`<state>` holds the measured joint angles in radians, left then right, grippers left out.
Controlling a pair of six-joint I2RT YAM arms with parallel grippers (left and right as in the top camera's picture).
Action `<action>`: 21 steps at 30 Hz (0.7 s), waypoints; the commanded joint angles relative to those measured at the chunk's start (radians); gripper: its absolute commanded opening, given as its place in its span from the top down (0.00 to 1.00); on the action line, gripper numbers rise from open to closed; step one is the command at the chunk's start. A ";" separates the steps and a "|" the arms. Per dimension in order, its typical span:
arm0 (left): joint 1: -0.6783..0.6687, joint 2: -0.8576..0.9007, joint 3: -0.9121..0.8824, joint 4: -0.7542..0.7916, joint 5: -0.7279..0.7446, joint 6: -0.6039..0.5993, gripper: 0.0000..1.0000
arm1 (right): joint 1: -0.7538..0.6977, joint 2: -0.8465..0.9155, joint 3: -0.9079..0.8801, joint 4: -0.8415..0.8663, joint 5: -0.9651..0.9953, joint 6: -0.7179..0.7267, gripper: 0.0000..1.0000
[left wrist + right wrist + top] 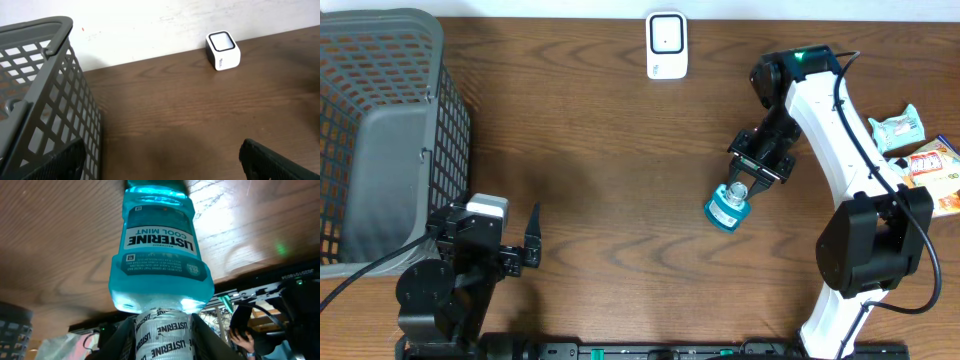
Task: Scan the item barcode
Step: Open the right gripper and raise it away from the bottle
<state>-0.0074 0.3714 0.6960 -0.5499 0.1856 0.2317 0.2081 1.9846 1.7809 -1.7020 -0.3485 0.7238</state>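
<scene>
The right pincer (742,183) is letting go of the mouthwash bottle (727,208) centre-right, well apart from the scanner (666,45) at top. Scanning remains to be done; the left pincer (162,150) hangs released.

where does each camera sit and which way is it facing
overhead: above the table, looking straight down; both arms, basket, scanner, mouthwash bottle.
left wrist: well above the table, facing the wall; left gripper open, fingers in the bottom corners.
right wrist: looks along the right gripper, bottle cap between its fingers.
shared: overhead and left wrist both show basket and scanner.
</scene>
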 commanded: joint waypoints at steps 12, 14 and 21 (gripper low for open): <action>0.000 -0.001 0.005 0.003 0.013 -0.009 0.02 | 0.029 -0.016 0.092 0.000 0.018 -0.023 0.47; 0.000 -0.001 0.005 0.004 0.013 -0.009 0.02 | 0.030 -0.016 0.116 0.000 0.014 -0.023 0.47; 0.000 -0.001 0.005 0.003 0.013 -0.009 0.02 | 0.032 -0.056 0.255 0.003 -0.002 -0.042 0.47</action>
<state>-0.0074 0.3714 0.6960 -0.5499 0.1856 0.2317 0.2371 1.9831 1.9575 -1.7008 -0.3443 0.7033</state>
